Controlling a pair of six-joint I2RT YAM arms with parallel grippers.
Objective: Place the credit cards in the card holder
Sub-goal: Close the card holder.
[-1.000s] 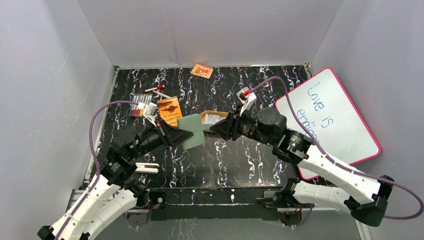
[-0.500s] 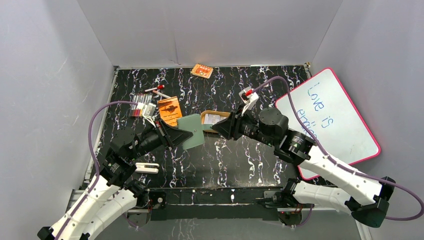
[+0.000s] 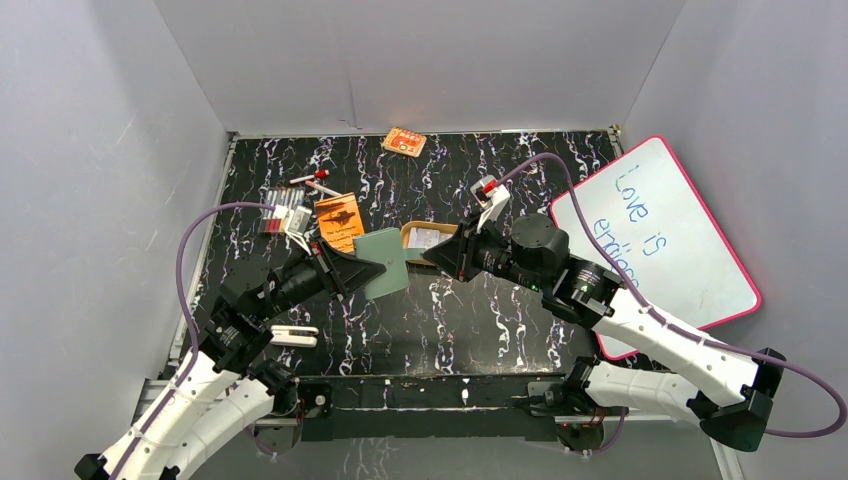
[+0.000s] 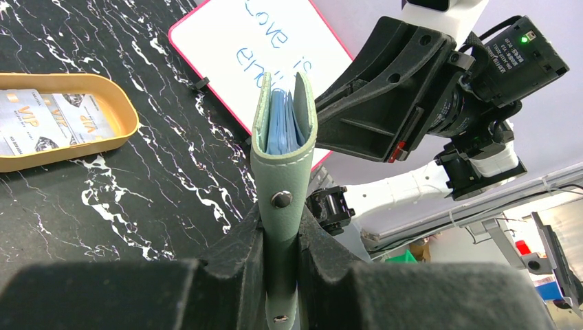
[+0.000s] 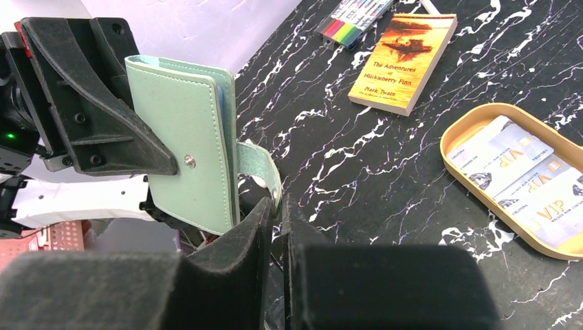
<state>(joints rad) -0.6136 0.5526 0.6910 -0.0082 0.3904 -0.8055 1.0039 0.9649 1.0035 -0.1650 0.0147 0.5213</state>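
Grip card holder [image 4: 282, 165] upright, mid-frame, firmly in closed left tool [image 4: 280, 237]. With right tool [image 5: 278, 206] seemingly pinched on snap tab [image 5: 258, 161], pull gently outward. Leave credit cards [image 5: 522, 175] in tray [image 5: 455, 130], right of card holder.

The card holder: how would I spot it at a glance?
Look at the middle of the black marbled table. There the left gripper pinches the card holder. It is the only sage-green thing, beside an orange book and a tan tray.
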